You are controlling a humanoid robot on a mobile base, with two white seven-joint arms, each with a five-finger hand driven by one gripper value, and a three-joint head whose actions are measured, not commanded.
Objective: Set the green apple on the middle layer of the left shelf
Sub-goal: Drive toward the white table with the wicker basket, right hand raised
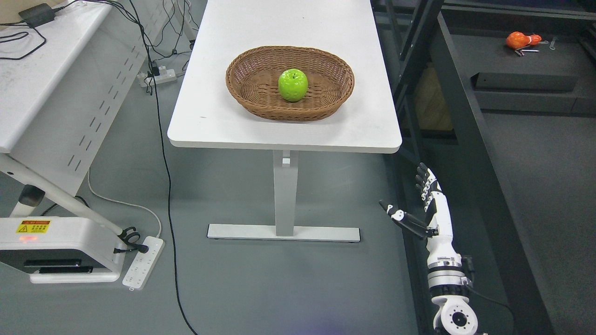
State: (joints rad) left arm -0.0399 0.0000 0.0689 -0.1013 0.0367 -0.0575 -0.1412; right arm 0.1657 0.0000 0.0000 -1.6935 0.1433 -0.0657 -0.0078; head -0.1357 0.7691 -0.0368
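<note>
A green apple [293,84] lies in the middle of a brown wicker basket [243,88] on a white table [209,121]. My right hand [412,197] hangs low at the lower right, below and to the right of the table's front corner, well away from the apple. Its fingers are spread, the thumb sticking out to the left, and it holds nothing. My left arm does not show.
A dark shelf frame [458,107] runs along the table's right side, with an orange object [522,41] lying beyond it at the top right. A second white desk [42,79] stands at left, above power strips [143,263] and cables [164,158] on the grey floor.
</note>
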